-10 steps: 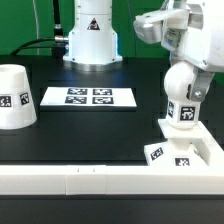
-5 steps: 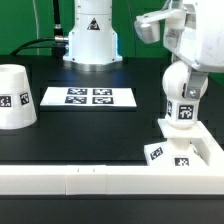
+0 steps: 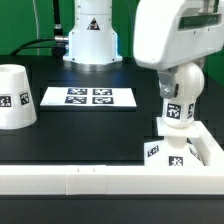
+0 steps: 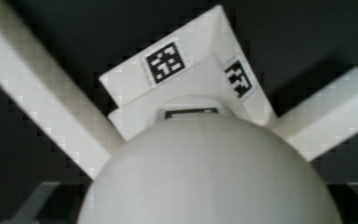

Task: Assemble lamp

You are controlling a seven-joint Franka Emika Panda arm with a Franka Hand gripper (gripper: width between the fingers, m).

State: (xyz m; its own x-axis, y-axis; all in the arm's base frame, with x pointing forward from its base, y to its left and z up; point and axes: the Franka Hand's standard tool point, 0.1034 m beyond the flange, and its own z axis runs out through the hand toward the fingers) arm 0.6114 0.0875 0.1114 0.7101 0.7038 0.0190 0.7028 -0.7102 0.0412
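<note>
The white bulb [image 3: 177,104] stands upright on the square lamp base [image 3: 156,151] at the exterior view's right, its tag facing the camera. My gripper [image 3: 181,76] comes down from above and is shut on the bulb's round head. In the wrist view the bulb [image 4: 194,165] fills the foreground between my dark fingers [image 4: 35,204], with the tagged base [image 4: 179,66] beyond it. The tapered shade [image 3: 15,97] stands alone at the exterior view's left.
The marker board [image 3: 88,97] lies at the middle back. A long white rail [image 3: 90,181] runs along the front and turns up beside the base at the exterior view's right. The robot's pedestal [image 3: 92,40] stands behind the marker board.
My wrist has swung round over the bulb, so the big white arm link now fills the upper right. The bulb and gripper have stayed almost in place at the base.
</note>
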